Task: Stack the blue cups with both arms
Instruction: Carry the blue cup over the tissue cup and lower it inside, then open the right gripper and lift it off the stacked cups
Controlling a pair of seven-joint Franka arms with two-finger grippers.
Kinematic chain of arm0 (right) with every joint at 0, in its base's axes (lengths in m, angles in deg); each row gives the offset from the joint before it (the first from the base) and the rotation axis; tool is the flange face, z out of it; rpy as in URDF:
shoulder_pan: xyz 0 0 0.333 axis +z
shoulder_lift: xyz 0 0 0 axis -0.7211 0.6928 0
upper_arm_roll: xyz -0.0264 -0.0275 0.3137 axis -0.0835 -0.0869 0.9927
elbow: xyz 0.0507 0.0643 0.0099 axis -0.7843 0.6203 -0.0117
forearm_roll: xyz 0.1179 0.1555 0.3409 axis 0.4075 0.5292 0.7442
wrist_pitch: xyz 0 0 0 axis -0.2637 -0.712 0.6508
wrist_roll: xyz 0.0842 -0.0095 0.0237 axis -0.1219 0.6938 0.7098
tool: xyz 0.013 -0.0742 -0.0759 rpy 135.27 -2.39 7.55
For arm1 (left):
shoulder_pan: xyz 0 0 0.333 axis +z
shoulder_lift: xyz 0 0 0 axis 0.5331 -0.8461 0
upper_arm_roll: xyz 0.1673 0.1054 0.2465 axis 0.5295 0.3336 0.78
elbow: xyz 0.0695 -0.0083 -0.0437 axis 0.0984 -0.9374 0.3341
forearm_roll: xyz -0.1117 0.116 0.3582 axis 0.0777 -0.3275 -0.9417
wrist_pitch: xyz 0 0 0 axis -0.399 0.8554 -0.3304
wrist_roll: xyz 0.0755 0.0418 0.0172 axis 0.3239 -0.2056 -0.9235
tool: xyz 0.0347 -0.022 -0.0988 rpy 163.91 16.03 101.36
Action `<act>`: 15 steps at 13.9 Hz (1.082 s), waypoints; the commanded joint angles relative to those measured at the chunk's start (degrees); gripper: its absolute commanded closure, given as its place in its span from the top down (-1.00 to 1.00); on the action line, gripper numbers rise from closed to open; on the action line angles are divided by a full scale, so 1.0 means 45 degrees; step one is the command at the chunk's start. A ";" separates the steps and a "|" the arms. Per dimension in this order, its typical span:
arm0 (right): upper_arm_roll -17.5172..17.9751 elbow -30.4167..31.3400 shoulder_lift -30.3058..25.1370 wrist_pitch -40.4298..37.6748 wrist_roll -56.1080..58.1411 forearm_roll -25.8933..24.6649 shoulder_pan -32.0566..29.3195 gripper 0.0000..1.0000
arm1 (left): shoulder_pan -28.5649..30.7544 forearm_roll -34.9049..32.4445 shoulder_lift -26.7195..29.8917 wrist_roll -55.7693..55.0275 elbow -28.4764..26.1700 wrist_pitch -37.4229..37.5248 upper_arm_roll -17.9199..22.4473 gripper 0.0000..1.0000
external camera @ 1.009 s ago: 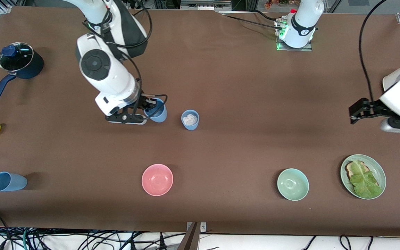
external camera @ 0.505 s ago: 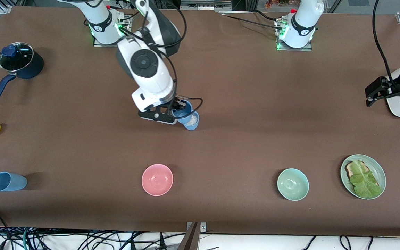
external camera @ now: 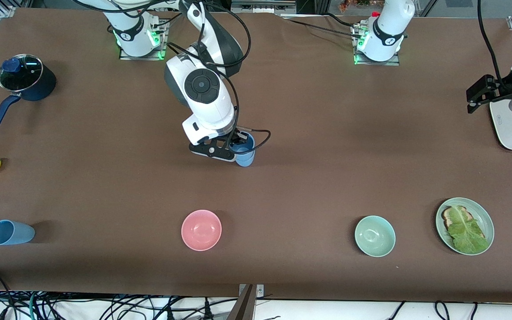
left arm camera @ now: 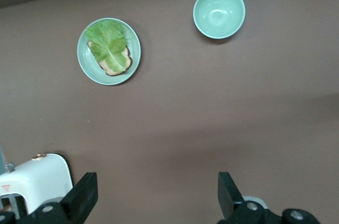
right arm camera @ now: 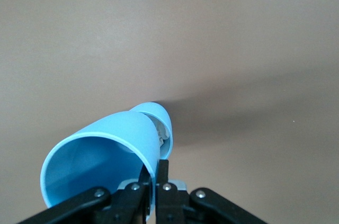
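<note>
Standing blue cup [external camera: 245, 160] mostly hidden under held blue cup [right arm camera: 100, 163]. Right gripper [right arm camera: 156, 179] clamps held cup's rim. Left gripper [left arm camera: 156, 195] waits, jaws wide apart, empty.

Even, bright overhead light floods the brown table [external camera: 309, 133]; soft shadows spill toward three o'clock. The right wrist view looks washed out, its held cup [right arm camera: 106, 155] slightly soft.

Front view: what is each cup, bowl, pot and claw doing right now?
Right claw: shut on held cup, over standing cup.
Left claw: open, empty, waiting.
Third cup: on its side.
Pink bowl: upright, empty.
Green bowl: upright, empty.
Pot: lid on.
</note>
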 commanded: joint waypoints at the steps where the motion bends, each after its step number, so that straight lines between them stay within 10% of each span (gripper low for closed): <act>1: -0.0095 0.0261 -0.0082 0.0194 -0.0243 -0.0105 0.0132 -1.00 | 0.0172 0.0622 0.0593 -0.0044 -0.0430 0.0391 0.0074 0.99; 8: -0.0075 0.0457 -0.0043 0.0214 -0.0282 -0.0066 0.0308 -1.00 | 0.0366 0.1225 0.0964 -0.0513 -0.0547 0.1193 0.0074 0.99; 10: -0.0075 0.0457 -0.0082 0.0214 -0.0224 0.0031 0.0269 -0.20 | 0.0407 0.1384 0.0945 -0.0533 -0.0547 0.1271 0.0074 0.99; 15: -0.0095 0.0379 -0.0646 0.0039 0.0088 -0.0007 -0.0625 0.65 | 0.0387 0.1384 0.0867 -0.1098 -0.0547 0.1310 0.0074 0.99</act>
